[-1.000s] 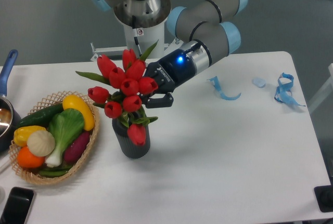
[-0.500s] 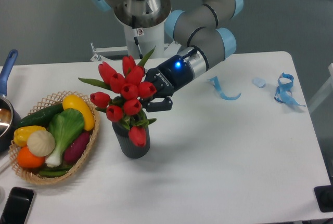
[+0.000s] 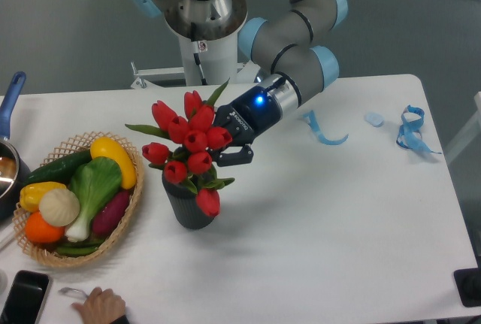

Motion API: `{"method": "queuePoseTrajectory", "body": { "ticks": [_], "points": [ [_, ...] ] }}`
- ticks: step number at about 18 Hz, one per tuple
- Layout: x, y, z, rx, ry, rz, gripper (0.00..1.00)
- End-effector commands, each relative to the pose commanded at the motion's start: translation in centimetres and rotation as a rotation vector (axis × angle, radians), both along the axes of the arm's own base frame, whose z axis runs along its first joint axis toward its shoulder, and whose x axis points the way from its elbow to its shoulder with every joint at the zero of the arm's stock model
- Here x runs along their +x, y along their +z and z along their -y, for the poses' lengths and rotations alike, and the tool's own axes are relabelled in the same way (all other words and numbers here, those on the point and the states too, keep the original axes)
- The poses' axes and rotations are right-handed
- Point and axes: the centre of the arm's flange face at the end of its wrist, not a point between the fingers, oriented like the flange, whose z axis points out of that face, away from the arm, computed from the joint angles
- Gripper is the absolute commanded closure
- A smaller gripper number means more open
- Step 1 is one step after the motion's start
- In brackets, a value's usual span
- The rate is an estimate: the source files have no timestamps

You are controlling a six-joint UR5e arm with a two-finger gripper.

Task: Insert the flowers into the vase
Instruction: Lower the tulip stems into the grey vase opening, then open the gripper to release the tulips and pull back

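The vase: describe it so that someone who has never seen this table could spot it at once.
On the white table, look just right of the wicker basket of toy vegetables, under the bunch of red tulips that the gripper reaches into. The vase is the small dark grey cylinder there, ribbed and solid, unlike the woven basket.

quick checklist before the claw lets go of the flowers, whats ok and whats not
1. Flowers over the vase mouth: ok, the stems go down into it.
2. Vase upright on the table: ok.
3. Claw grip on the bunch: cannot tell, the buds hide the fingertips.
4. Stem depth in the vase: cannot tell, hidden.
5. Bunch balance: not ok, one bud hangs over the rim.
6. Wicker basket clear of the vase: ok, a small gap shows.
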Motion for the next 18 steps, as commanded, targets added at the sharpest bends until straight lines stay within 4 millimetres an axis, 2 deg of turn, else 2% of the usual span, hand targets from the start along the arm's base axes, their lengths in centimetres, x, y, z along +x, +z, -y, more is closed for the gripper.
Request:
{"method": "queuePoseTrajectory", "body": {
  "ticks": [6,11,14,18],
  "points": [
    [0.47,-1.0,0.07,-0.04,0.0,-0.001,0.79],
    [0.54,-1.0,0.01,-0.04,-0.002,-0.001,0.68],
    [0.43,-0.96,0.05,-0.04,0.0,-0.004,0.52],
    [0.49,-0.94,0.07,-0.039,0.0,-0.008,0.49]
  ]
}}
